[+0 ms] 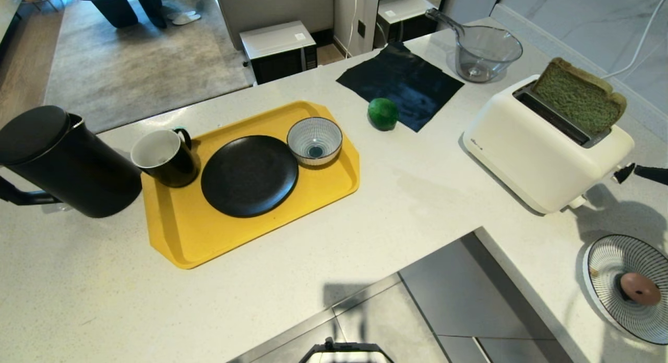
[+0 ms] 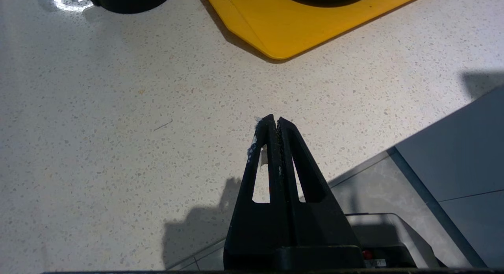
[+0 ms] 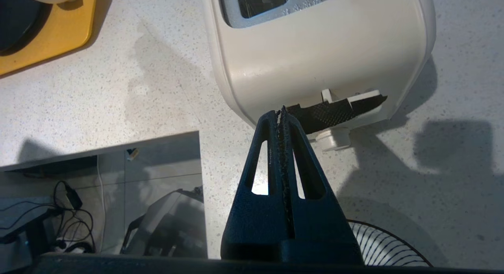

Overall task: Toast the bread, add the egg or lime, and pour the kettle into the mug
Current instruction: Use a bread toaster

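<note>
The white counter (image 1: 396, 206) carries everything; the black kettle (image 1: 62, 165) stands at its left edge beside the yellow tray (image 1: 334, 188), where the mug (image 1: 164, 158) sits; the bread (image 1: 579, 98) stands in the cream toaster (image 1: 537, 154); the lime (image 1: 383, 113) touches a dark cloth (image 1: 404, 81); the egg (image 1: 640, 288) rests on a striped plate (image 1: 610, 264). The head view shows only the right fingers: the right gripper (image 3: 282, 111), pressed together, is at the toaster's lever end, perhaps touching; the left gripper (image 2: 274, 119), also closed, hangs above bare counter.
</note>
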Tool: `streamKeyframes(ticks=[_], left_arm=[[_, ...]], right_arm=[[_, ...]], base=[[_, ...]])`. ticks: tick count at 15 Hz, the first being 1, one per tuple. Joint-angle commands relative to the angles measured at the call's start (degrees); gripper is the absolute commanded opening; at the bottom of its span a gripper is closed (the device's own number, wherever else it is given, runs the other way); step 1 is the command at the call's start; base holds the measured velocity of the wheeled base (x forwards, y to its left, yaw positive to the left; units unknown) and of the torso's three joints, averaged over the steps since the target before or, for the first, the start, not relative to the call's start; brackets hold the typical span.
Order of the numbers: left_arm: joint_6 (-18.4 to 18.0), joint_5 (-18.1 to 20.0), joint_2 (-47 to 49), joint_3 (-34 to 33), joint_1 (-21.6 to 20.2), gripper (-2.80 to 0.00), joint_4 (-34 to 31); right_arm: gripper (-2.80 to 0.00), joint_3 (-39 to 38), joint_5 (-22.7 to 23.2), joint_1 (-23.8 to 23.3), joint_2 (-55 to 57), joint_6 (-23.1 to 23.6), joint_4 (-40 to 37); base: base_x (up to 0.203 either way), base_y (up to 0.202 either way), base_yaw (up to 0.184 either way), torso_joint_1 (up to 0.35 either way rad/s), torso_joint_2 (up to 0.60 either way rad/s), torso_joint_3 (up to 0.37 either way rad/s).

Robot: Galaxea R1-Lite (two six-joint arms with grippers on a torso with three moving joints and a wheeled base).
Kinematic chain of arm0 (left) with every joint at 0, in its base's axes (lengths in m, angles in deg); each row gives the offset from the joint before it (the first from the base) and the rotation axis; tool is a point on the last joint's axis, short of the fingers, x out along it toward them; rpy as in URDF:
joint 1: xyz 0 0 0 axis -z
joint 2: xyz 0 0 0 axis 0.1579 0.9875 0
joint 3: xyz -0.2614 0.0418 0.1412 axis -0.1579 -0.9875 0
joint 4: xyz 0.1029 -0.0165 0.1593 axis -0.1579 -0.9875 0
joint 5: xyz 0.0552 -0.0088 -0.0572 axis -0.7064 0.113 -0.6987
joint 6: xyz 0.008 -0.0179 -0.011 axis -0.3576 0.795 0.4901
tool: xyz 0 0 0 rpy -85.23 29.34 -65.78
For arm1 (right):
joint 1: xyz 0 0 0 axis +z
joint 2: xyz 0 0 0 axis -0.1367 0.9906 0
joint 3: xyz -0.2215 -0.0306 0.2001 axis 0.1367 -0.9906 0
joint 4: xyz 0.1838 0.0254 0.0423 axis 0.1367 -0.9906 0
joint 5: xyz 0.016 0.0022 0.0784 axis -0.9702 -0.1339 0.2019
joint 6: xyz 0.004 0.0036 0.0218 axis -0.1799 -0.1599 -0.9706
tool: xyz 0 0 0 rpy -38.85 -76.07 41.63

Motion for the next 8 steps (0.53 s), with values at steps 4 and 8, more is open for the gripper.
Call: streamKeyframes(ticks=[4, 8], left_arm=[[-0.02, 0.0, -0.13, -0.97, -0.01, -2.8, 0.04], [-0.02, 0.0, -0.13, -0.97, -0.01, -2.8, 0.04]], right_arm=[[-2.8, 3.49, 0.34, 0.18, 5.19, 0.12, 0.17], [-2.8, 5.36, 0.34, 0.79, 7.24, 0.1, 0.17]], base=[[0.0, 0.0, 0.0, 0.0, 0.0, 0.0], [0.0, 0.0, 0.0, 0.0, 0.0, 0.0]])
